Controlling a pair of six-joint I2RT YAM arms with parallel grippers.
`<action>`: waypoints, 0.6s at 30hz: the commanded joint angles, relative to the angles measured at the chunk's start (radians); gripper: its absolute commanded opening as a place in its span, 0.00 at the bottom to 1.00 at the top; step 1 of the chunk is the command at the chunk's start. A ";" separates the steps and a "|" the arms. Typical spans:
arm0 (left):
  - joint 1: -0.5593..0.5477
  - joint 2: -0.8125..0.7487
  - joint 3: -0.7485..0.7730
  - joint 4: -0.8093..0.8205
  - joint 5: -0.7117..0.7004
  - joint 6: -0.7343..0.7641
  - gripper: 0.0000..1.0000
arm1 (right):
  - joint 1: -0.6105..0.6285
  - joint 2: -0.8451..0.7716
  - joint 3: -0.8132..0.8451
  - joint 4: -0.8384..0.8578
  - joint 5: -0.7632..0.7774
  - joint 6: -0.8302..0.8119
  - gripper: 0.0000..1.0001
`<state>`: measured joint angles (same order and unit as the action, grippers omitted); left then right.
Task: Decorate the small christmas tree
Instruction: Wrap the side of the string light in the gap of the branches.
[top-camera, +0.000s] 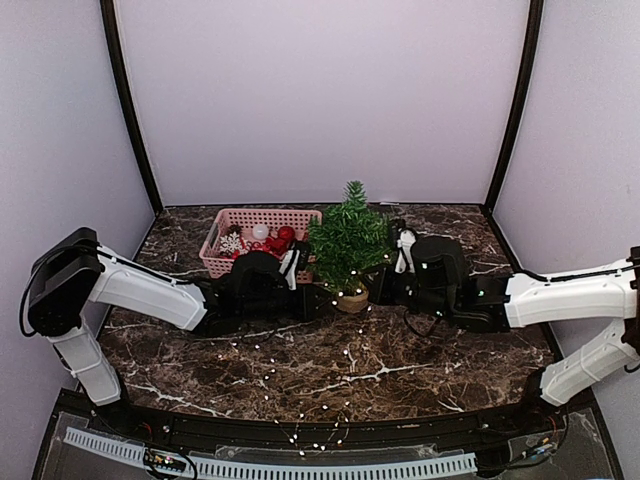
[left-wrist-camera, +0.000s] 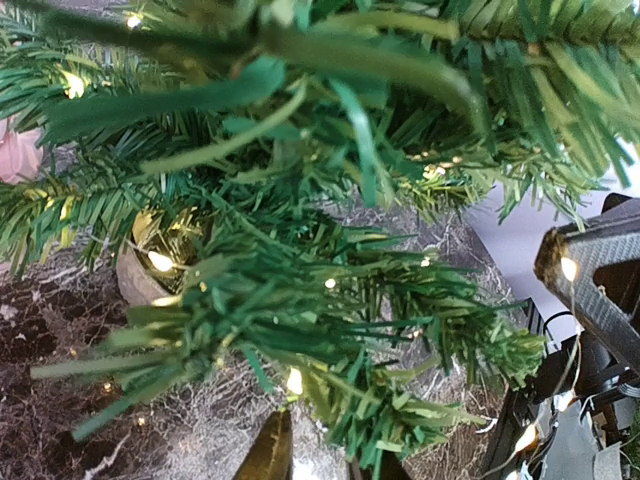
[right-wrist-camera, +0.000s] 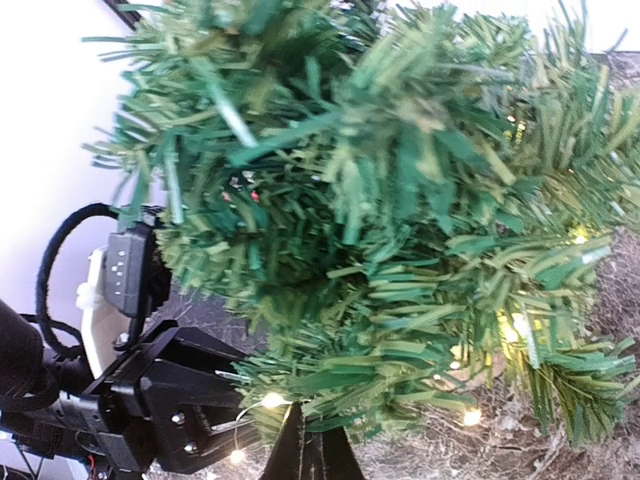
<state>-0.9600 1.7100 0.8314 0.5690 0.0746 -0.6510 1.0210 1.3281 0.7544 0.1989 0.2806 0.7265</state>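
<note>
The step in hand looks like winding the string of lights (top-camera: 268, 375) into the small christmas tree (top-camera: 348, 238). The tree stands upright in its tan pot (top-camera: 352, 299) at the centre of the overhead view, just right of the pink basket (top-camera: 232, 218) on the marble tabletop (top-camera: 430, 370). Both arms reach in low, one from each side of the frame, so the tree sits between them. The right end effector (right-wrist-camera: 305, 452) is closed to a point beneath the lower branches; whether a thin wire is pinched in it I cannot tell. The left end effector (left-wrist-camera: 325, 462) shows only two tips at the bottom edge of its wrist view, with a narrow gap between them and a lit bulb just above. Needles cover the rest, so I cannot tell whether it grips the wire or merely stands part closed. Several bulbs glow among the branches, while a loose tail of lights runs from the pot toward the bottom centre of the overhead view, so I judge the wrapping partly done. The next move probably calls for lifting slack and laying it round higher branches without tipping the pot. The ornaments (top-camera: 262, 238) in the basket, red and white, are too small to name singly, and both sets of fingertips show in front of the foliage from above.
</note>
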 joint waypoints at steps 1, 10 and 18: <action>0.005 0.008 0.023 0.048 -0.019 -0.016 0.21 | 0.013 -0.013 0.017 0.073 -0.010 -0.023 0.00; 0.021 0.040 0.017 0.085 -0.017 -0.061 0.20 | 0.012 0.070 0.068 0.020 0.081 0.050 0.00; 0.028 0.059 0.018 0.107 -0.027 -0.072 0.20 | 0.008 0.125 0.091 -0.033 0.154 0.108 0.00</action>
<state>-0.9394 1.7626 0.8352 0.6350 0.0628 -0.7147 1.0275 1.4330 0.8139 0.1833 0.3683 0.7918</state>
